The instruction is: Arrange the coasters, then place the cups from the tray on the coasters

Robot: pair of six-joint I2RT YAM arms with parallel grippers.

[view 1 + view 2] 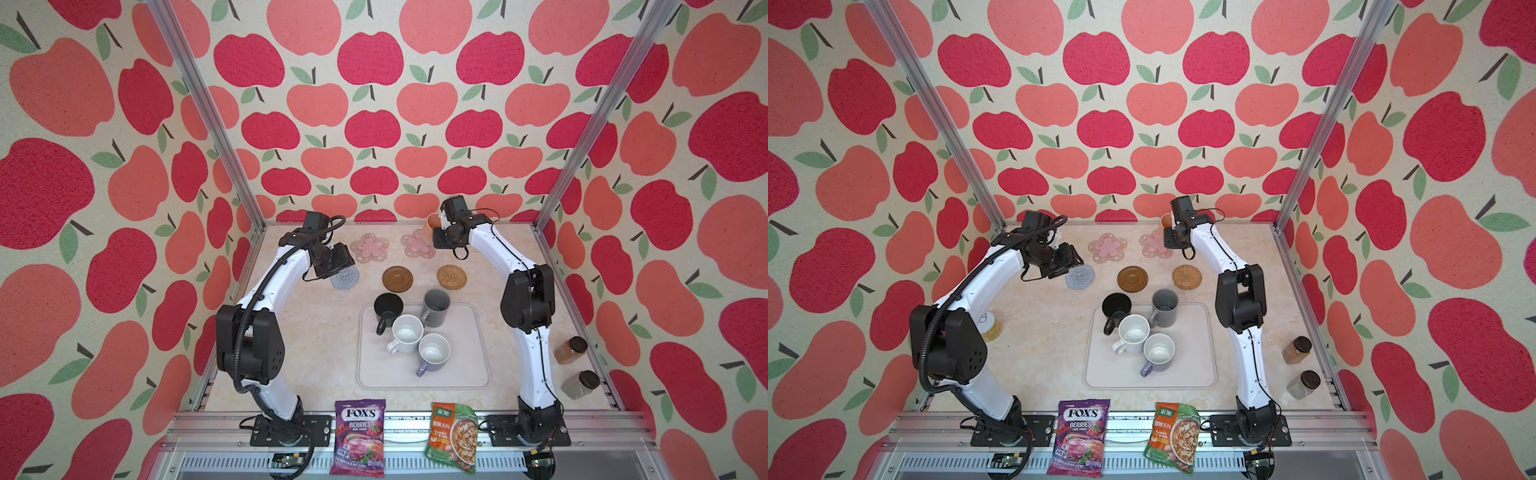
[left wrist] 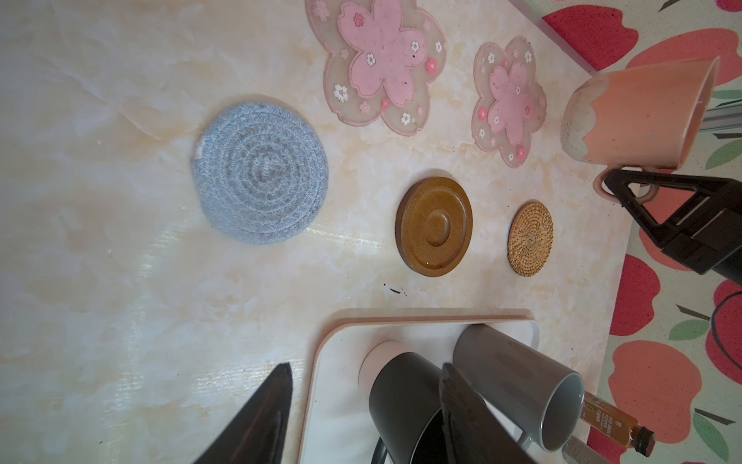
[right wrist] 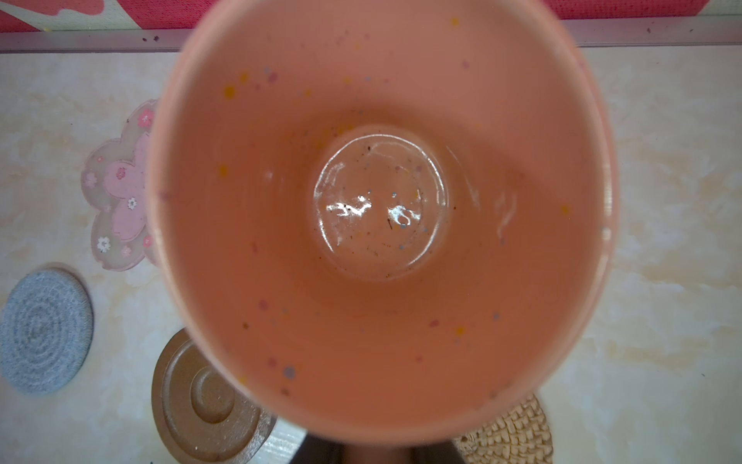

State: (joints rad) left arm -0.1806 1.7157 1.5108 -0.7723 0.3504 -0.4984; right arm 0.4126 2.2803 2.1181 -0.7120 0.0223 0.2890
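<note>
My right gripper (image 2: 616,184) is shut on the handle of the peach-orange cup (image 1: 432,224), held in the air over the right pink flower coaster (image 1: 415,245) near the back wall; the cup's inside (image 3: 381,221) fills the right wrist view. A second pink flower coaster (image 1: 369,247), a grey woven coaster (image 1: 347,279), a brown disc (image 1: 397,278) and a tan rattan coaster (image 1: 451,276) lie bare. My left gripper (image 1: 343,259) hovers open and empty over the grey coaster. On the tray (image 1: 482,361) stand the black (image 1: 387,309), dark grey (image 1: 436,307), speckled white (image 1: 407,332) and lavender-grey (image 1: 434,353) cups.
Two lidded jars (image 1: 571,350) (image 1: 582,384) stand by the right edge. A candy bag (image 1: 359,436) and a soup packet (image 1: 453,436) lie on the front rail. A small white object on a cork base (image 1: 988,326) sits behind the left arm.
</note>
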